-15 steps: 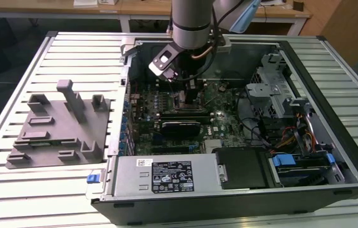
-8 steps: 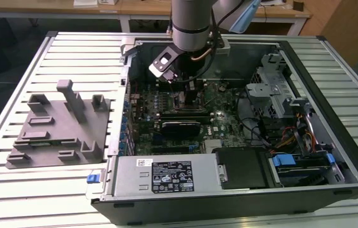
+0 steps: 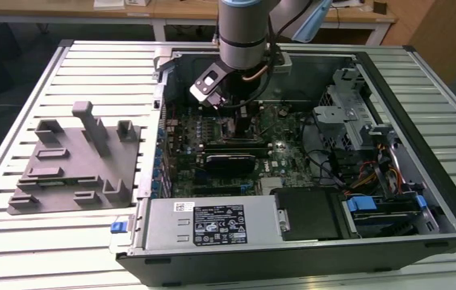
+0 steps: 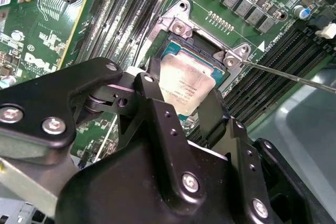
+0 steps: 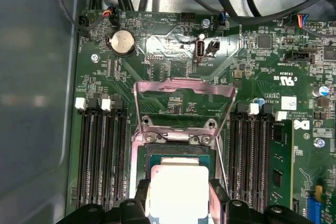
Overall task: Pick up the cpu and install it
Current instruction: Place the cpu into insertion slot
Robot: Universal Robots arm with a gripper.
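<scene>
The second wrist view shows my hand (image 4: 184, 109) clamped on two opposite edges of the cpu (image 4: 185, 80), at the open socket (image 4: 203, 50), and I judge that a slight tilt or offset could bend pins or leave it unseated.

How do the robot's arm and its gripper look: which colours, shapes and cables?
The arm is a silver-grey cylinder with a pale blue joint cap. A grey metal bracket and a copper-coloured cable sit at its wrist. The gripper is matte black, with angular linkages, silver screws and two black fingers.
</scene>
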